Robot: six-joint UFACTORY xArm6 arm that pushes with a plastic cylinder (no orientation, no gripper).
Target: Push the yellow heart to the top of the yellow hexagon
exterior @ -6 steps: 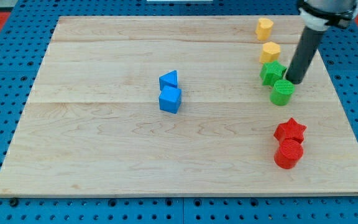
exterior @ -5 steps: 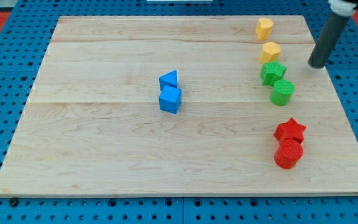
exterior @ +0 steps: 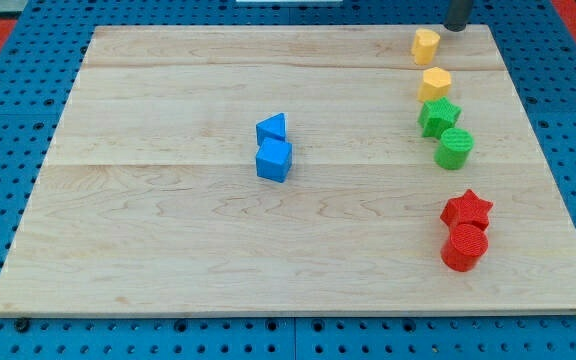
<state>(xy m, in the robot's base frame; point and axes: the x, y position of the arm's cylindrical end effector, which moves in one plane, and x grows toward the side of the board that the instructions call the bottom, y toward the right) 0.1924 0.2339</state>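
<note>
The yellow heart (exterior: 426, 46) sits near the top right of the wooden board (exterior: 168, 240). The yellow hexagon (exterior: 434, 83) lies just below it, a small gap apart. Only a short piece of my rod shows at the view's top edge. My tip (exterior: 457, 29) is just up and to the right of the yellow heart, not touching it.
A green star (exterior: 438, 116) touches the hexagon's lower side, with a green cylinder (exterior: 455, 148) below it. A red star (exterior: 466, 210) and a red cylinder (exterior: 464, 247) sit lower right. A blue triangle (exterior: 271, 128) and a blue cube (exterior: 274, 160) lie mid-board.
My rod has moved from beside the green star and cylinder to the view's top, past the yellow blocks' right side. No block has moved.
</note>
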